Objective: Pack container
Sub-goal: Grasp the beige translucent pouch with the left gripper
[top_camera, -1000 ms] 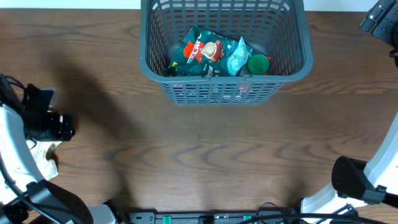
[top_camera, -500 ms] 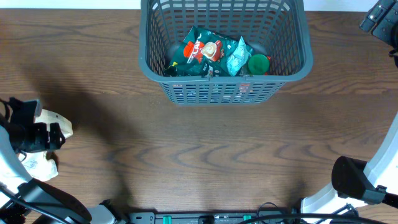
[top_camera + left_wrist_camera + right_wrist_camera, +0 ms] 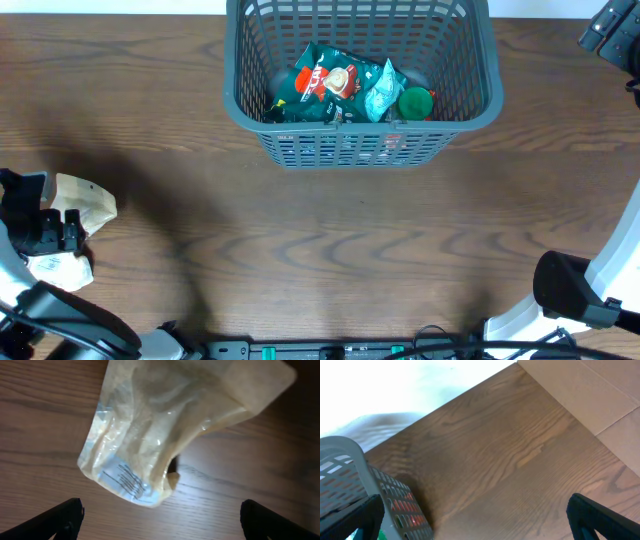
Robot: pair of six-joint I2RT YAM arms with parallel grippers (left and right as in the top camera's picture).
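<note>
The container (image 3: 350,147), a dark grey slotted basket, stands on the wooden table (image 3: 350,250) at the far edge, near the middle, and its far rim is cut off by the top of the overhead view. Inside it lie a dark green snack packet (image 3: 318,85) with a red label, a pale teal packet (image 3: 383,90) beside it, and a green round item (image 3: 414,103) against the right-hand wall. The left gripper (image 3: 45,228) hangs low over the near left corner of the table, well apart from the container. The left wrist view shows the same gripper (image 3: 161,508) released, with both fingers spread wide and nothing between them. A tan translucent packet (image 3: 160,425) with a printed label at its lower corner lies flat on the wood just ahead of the fingertips, and neither tip touches it. From overhead this packet (image 3: 88,198) shows beside the gripper's body. The right gripper (image 3: 608,28) sits at the far right corner, to the right of the container. In its own view the right gripper (image 3: 475,520) is likewise released and empty, with a corner of the container (image 3: 342,450) at the lower left.
</note>
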